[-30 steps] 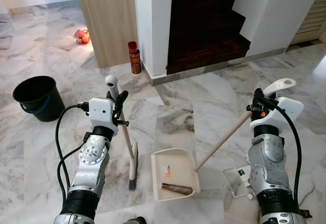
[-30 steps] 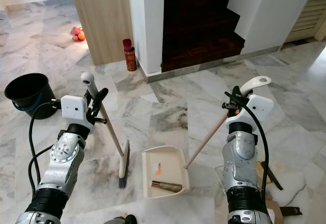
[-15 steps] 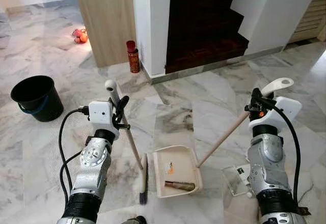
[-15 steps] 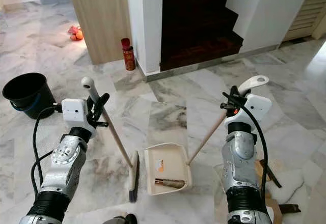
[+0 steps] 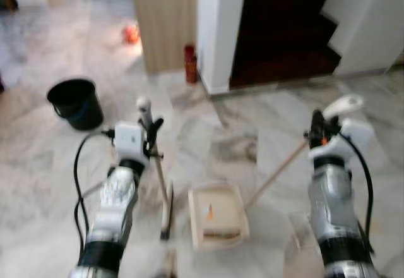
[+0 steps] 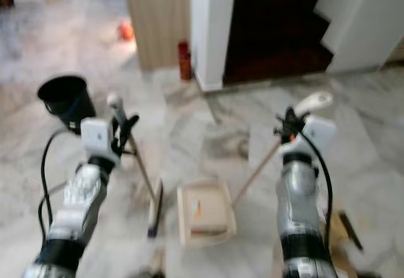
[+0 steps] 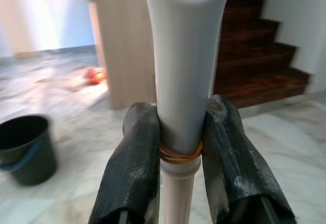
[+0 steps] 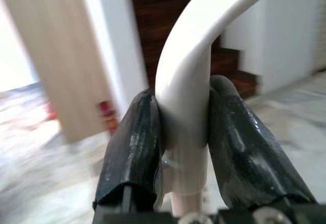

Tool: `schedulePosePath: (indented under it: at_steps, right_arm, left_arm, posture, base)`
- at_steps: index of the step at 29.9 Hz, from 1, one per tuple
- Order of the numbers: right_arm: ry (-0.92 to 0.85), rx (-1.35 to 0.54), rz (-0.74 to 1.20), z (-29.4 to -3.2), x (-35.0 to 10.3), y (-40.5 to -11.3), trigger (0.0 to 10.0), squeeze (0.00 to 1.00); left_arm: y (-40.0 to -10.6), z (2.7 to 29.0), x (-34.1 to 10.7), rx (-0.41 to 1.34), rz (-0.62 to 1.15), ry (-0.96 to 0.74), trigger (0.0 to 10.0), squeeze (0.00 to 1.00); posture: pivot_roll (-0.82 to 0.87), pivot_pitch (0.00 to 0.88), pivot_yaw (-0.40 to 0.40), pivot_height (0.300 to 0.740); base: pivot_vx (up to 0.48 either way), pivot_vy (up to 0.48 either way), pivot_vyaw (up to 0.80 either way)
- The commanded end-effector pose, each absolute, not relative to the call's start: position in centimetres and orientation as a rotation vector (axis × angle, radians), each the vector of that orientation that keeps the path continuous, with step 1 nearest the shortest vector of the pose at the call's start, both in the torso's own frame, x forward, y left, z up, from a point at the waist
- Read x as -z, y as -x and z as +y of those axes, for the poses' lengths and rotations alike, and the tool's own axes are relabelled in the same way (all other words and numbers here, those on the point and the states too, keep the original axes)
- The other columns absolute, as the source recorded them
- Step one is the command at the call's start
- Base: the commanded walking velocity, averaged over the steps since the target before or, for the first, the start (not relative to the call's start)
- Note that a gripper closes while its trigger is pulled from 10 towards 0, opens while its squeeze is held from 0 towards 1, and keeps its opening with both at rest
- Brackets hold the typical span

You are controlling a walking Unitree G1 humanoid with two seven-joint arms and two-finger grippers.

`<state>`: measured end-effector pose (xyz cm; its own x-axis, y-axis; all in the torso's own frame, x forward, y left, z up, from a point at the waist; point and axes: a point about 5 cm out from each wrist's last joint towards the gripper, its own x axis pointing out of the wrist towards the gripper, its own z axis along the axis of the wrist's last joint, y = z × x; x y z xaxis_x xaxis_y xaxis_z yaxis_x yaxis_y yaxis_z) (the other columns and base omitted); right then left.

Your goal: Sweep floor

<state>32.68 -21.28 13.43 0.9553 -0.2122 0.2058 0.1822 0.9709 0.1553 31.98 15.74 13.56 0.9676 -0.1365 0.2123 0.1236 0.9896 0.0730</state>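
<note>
Floor: grey-veined white marble tiles [image 5: 240, 110], head views blurred. Far centre, a white wall pillar [image 5: 218, 31] beside a dark wooden staircase [image 5: 284, 38]; left of the pillar, a light wood panel [image 5: 165, 19]. A red cylindrical can [image 5: 190, 72] stands at the pillar's foot. A small orange object [image 5: 130, 33] lies far left on the floor; what it is cannot be told. A black plastic bucket [image 5: 76, 103] stands at left, well apart from the arms.

Left gripper [image 7: 178, 147]: raised at left, both black fingers [image 7: 135, 168] clamped on the white handle of the pale long-handled broom [image 5: 159, 177], just above an orange rubber band. The broom slants down and right; its dark bristles rest on the floor just left of the dustpan.

Right gripper [image 8: 184, 132]: raised at right, fingers closed on the curved white grip of the cream long-handled dustpan [image 5: 218, 218]. Its stick slants down-left to the pan, which sits on the floor near centre between the arms, holding small bits of debris.
</note>
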Motion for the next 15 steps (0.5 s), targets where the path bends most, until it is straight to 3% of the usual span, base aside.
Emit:
schedulePosePath:
  at_steps: [1, 15]
  right_arm:
    - [-0.144, 0.202, -0.270, -21.46, -14.51, -32.87, 10.0, 0.00]
    - [-0.179, 0.170, -0.252, -20.92, -14.27, -33.11, 10.0, 0.00]
  left_arm:
    - [-32.03, 15.29, -14.46, 0.141, -0.260, -0.076, 10.0, 0.00]
    - [-31.92, 15.02, -14.66, 0.151, -0.277, -0.097, 10.0, 0.00]
  posture:
    - [0.02, 0.066, -0.010, 0.740]
    - [0.02, 0.054, -0.014, 0.740]
  base:
    - [0.000, 0.000, 0.75]
    - [0.000, 0.000, 0.04]
